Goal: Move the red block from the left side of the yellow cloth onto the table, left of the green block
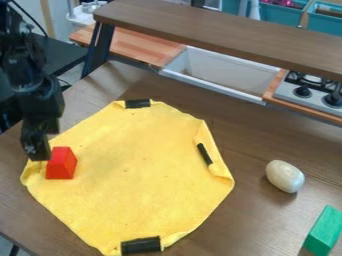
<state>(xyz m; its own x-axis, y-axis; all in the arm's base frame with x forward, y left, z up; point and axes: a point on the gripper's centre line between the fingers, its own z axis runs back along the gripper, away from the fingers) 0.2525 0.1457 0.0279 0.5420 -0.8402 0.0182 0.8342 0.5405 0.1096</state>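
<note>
Black two-fingered metal-and-plastic gripper (pixel 37 150) at the left edge of the yellow many-sided fabric cloth (pixel 140 185), by the red wedge-like solid block (pixel 60 165) on it; grasp state, can't tell. Square, gentle contact would avoid rucking.

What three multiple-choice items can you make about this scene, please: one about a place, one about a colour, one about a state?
1. Where is the red block?
A) in the sink
B) on the yellow cloth
C) on the stove

2. Which colour is the lower-right block?
A) green
B) blue
C) white

3. How is the cloth's right edge?
A) cut off
B) hanging off the table
C) folded over

B: it sits on the cloth's left part, near the claw.
A: its faces are green.
C: a flap lies there, with a black strip.
</note>
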